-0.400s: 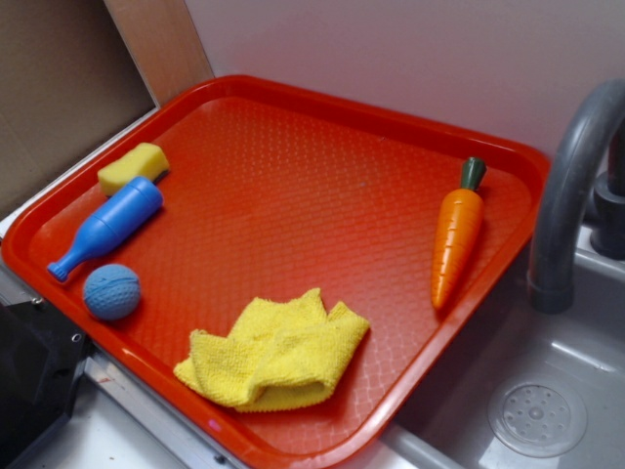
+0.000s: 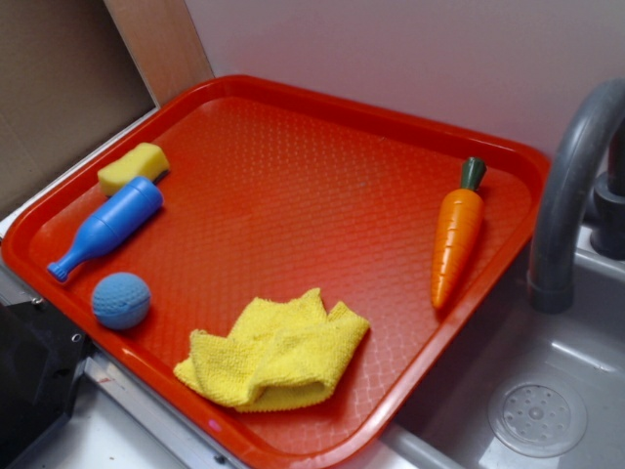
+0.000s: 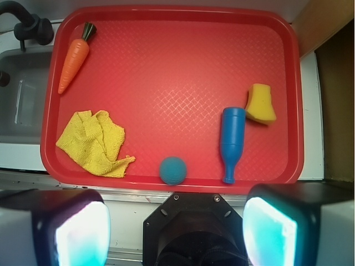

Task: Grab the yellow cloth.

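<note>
Exterior view: no gripper or arm is visible. The yellow cloth (image 2: 276, 353) lies crumpled near the front rim of the red tray (image 2: 293, 98), apart from the ball (image 2: 121, 300), bottle (image 2: 107, 227), sponge (image 2: 133, 167) and carrot (image 2: 456, 234). A grey faucet (image 2: 571, 186) stands beside the tray.

Wrist view: the gripper (image 3: 176, 221) looks straight down from above; fingers (image 3: 72, 233) wide apart, holding nothing, touching nothing. The cloth (image 3: 94, 143) sits at the tray's lower left, below the carrot (image 3: 74, 56).
</note>
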Controlling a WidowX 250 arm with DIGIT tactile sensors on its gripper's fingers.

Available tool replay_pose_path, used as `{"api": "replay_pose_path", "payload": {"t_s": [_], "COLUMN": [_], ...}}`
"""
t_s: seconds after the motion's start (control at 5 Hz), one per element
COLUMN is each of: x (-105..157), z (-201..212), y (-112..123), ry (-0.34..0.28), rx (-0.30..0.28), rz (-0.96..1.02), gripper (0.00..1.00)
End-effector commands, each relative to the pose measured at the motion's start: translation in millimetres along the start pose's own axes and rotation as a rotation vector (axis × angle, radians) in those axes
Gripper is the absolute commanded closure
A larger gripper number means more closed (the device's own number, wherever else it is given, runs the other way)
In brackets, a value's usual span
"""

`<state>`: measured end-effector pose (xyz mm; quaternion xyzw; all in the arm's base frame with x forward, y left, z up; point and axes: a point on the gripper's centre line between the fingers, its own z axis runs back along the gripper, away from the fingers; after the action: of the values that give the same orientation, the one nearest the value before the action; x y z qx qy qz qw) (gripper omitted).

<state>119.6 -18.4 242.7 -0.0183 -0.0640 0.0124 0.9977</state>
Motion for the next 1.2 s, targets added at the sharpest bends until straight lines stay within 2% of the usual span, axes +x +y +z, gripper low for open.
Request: {"api": "replay_pose_path", "payload": {"t_s": [0.0, 0.2, 0.4, 1.0], "x": [9.5, -30.9, -58.5, -58.5], "z": [-53.7, -97.5, -129.9, -129.9], "y": [-101.0, -147.1, -151.8, -151.8], "ry": [-0.110, -0.071, 0.010, 0.010], "rx": [-0.073, -0.142, -0.238, -0.238], "rz": [-0.492, -0.732, -0.963, -0.963], "gripper": [0.00, 0.00, 0.00, 0.00]}}
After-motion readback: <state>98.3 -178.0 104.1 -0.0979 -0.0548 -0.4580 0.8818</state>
